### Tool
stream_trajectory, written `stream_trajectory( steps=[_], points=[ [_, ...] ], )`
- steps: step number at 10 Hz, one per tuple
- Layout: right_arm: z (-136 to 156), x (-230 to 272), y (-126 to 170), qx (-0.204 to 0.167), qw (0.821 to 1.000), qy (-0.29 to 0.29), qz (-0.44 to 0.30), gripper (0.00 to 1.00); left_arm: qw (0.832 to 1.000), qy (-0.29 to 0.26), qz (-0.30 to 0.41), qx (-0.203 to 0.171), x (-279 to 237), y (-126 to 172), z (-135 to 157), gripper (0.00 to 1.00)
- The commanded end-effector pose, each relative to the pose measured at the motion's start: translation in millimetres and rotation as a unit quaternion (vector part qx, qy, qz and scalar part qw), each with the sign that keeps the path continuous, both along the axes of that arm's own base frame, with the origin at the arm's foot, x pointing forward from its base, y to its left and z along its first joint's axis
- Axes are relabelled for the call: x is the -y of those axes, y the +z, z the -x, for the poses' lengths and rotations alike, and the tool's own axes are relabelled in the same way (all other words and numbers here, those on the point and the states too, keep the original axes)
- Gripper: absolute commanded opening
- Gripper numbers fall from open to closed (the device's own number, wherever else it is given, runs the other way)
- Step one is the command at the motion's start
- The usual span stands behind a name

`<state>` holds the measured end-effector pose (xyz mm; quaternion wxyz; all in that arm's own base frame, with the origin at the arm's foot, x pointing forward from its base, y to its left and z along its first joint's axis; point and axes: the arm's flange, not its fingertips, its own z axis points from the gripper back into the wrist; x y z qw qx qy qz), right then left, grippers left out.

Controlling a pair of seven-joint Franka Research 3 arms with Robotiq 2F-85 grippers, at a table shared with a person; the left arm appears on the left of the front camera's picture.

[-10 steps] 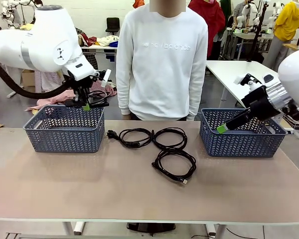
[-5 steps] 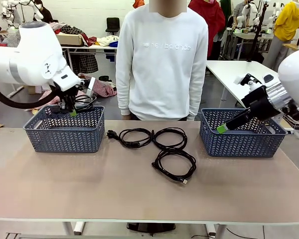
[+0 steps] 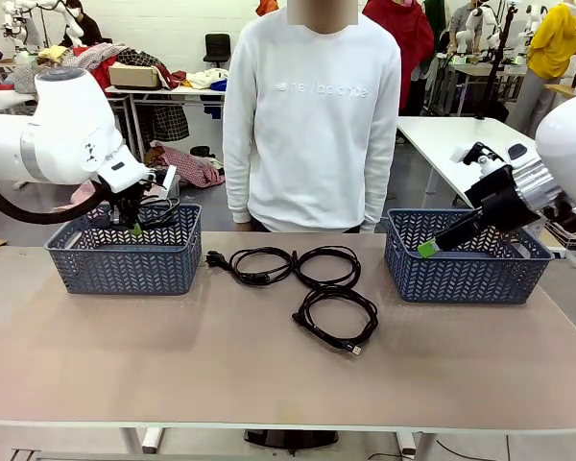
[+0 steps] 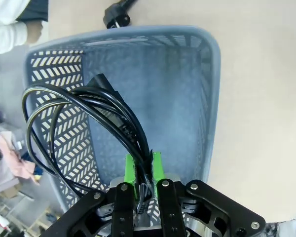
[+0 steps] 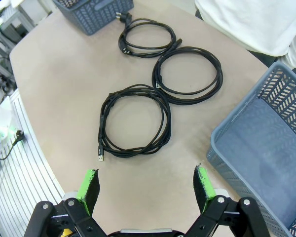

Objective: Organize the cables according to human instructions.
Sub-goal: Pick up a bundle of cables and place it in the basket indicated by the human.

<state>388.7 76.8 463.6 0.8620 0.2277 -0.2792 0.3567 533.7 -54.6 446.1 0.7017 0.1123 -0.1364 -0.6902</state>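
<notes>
The cables (image 5: 166, 121) are four thin black coils, one in the air and three lying on the table (image 3: 173, 365). At the far left of the front view, the left gripper (image 4: 143, 162) hangs over the left basket (image 3: 125, 269), a blue-grey one with herringbone slots. Its green pads are clamped on the held cable (image 4: 119, 114). In the left wrist view this cord's loops fan out toward the upper left of the frame, above the basket's floor and one slotted wall.

Just right of that basket, in the middle of the front view, lies the left coil (image 3: 254, 279), its plug end pointing at the basket. The middle coil (image 3: 328, 250) lies just beside it on the right. The near coil (image 3: 326, 338) lies below these two, toward the lower centre, just beside the middle coil.

Behind the table, at upper centre, stands a person (image 3: 312, 125) in a white sweatshirt with arms hanging down.

At the right of the frame sits the right basket (image 3: 461, 279), matching the left one. The right gripper (image 5: 147, 174) is held tilted above the basket's left part. Its jaws stand wide apart with nothing between them. In the right wrist view bare tabletop shows between its pads, with the three coils above them and the right basket at the lower right.
</notes>
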Motion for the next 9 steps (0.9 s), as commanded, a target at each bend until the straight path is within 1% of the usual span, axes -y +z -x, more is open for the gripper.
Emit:
stream_trajectory(
  steps=[1,4,5,6,7,8,9],
  points=[
    [-4.5,0.4,-0.9,0.009,1.000,0.011,-0.013,1.00,1.000,-0.015,0.006,0.013,-6.0,-2.9,-6.2,0.15],
    [-4.5,0.4,-0.9,0.009,1.000,0.011,-0.013,1.00,1.000,-0.019,0.005,0.003,-5.8,-7.1,-12.4,0.15],
    [-4.5,0.4,-0.9,0.009,1.000,0.011,-0.013,1.00,1.000,-0.021,0.008,-0.001,-6.1,-6.8,-13.1,0.34],
    [-4.5,0.4,-0.9,0.009,1.000,0.011,-0.013,1.00,1.000,-0.027,0.009,-0.004,-5.0,-5.5,-12.1,0.34],
    [-4.5,0.4,-0.9,0.009,1.000,0.011,-0.013,1.00,1.000,-0.028,0.005,-0.008,-4.6,-3.9,-11.6,0.54],
    [-4.5,0.4,-0.9,0.009,1.000,0.011,-0.013,1.00,1.000,-0.026,0.006,-0.013,-4.6,-0.9,-11.5,0.40],
    [-4.5,0.4,-0.9,0.009,1.000,0.011,-0.013,1.00,0.999,-0.025,0.008,-0.026,-4.1,0.8,-12.4,0.73]
  ],
)
